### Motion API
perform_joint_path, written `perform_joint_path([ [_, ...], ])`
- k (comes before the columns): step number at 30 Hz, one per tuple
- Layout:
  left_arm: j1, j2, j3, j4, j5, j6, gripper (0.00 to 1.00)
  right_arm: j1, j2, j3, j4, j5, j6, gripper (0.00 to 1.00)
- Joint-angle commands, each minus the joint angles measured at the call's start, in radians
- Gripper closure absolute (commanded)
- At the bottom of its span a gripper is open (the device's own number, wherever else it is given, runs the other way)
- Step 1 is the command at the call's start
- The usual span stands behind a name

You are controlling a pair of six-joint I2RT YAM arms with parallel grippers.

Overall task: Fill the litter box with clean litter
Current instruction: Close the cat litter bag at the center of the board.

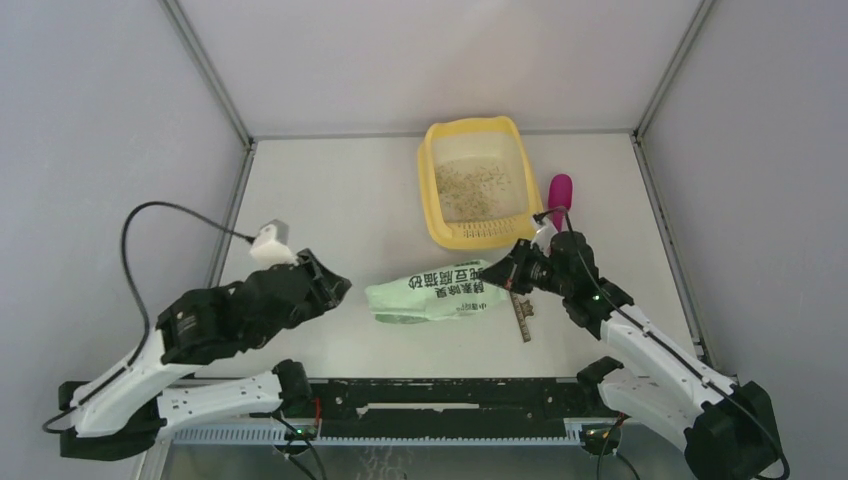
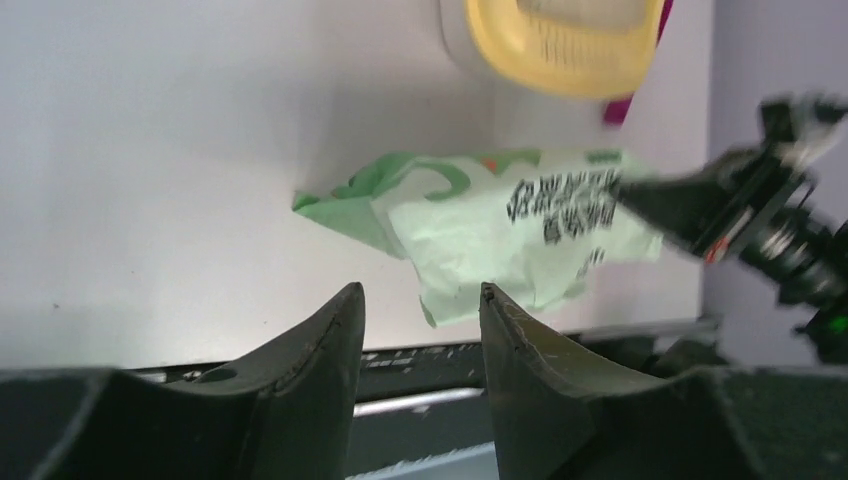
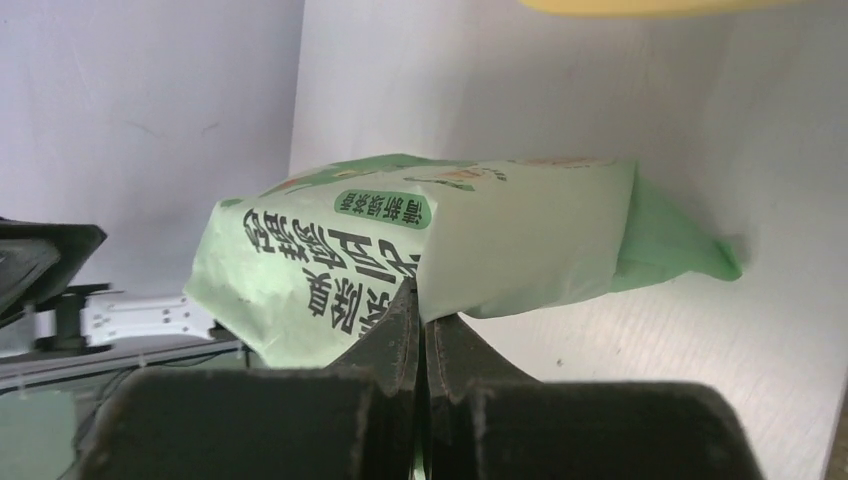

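Top camera first: the litter box [image 1: 475, 238] is sitting at the far side of the table [image 1: 330, 200], around 1 o'clock from the table's middle. Its slotted ledge end is being pointed back toward the arms. The litter [image 1: 470, 185] is being seen as a thin, patchy, speckled layer on the box floor, with pale plastic showing through in spots. A magenta scoop [image 1: 560, 192] is lying just beside the box at its 3 o'clock, close to the rim, though whether it's touching can't be told.

A light green printed bag [image 1: 430, 295] is lying on its side on the table at about 6 o'clock from the box, close to it.

The bag's 3 o'clock end is being pinched by the right end effector [image 1: 505, 273]. In the right wrist view the two fingers are being pressed together with the bag's lower edge caught between them, so it's clamped on the bag.

The left end effector [image 1: 340, 285] is being held near the bag's 9 o'clock end without touching it. In the left wrist view its fingers [image 2: 340, 330] are being kept apart with nothing between them, and the bag is being seen past the gap, lying flat. The box's grille end is also being caught at 12 o'clock in that view.

A thin dark strip [image 1: 521, 315] is lying on the table at 3 to 4 o'clock from the bag, under the right arm. It's too small for it to be made out properly.
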Motion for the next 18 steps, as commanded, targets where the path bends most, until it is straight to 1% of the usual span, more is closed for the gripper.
perform_joint_path([
  [1, 0.054, 0.181, 0.123, 0.157, 0.272, 0.371, 0.49, 0.028, 0.023, -0.017, 0.264, 0.062, -0.121, 1.00],
  [5, 0.080, 0.349, 0.236, 0.185, 0.332, 0.481, 0.46, 0.053, 0.008, -0.067, 0.334, 0.121, -0.176, 1.00],
  [7, 0.113, 0.400, 0.253, 0.225, 0.395, 0.518, 0.41, 0.054, -0.004, -0.089, 0.368, 0.137, -0.196, 1.00],
  [8, 0.134, 0.418, 0.260, 0.243, 0.426, 0.531, 0.29, 0.055, -0.009, -0.098, 0.382, 0.146, -0.208, 1.00],
  [9, 0.153, 0.431, 0.261, 0.263, 0.459, 0.540, 0.06, 0.055, -0.013, -0.108, 0.400, 0.152, -0.218, 1.00],
  [10, 0.180, 0.445, 0.259, 0.278, 0.508, 0.546, 0.01, 0.053, -0.017, -0.119, 0.423, 0.154, -0.226, 1.00],
  [14, 0.263, 0.472, 0.245, 0.302, 0.681, 0.590, 0.00, 0.051, -0.026, -0.171, 0.562, 0.134, -0.274, 1.00],
  [16, 0.270, 0.447, 0.219, 0.340, 0.729, 0.667, 0.00, 0.044, -0.021, -0.200, 0.646, 0.110, -0.293, 1.00],
  [18, 0.272, 0.411, 0.183, 0.385, 0.754, 0.744, 0.00, 0.025, 0.008, -0.207, 0.701, 0.043, -0.322, 1.00],
])
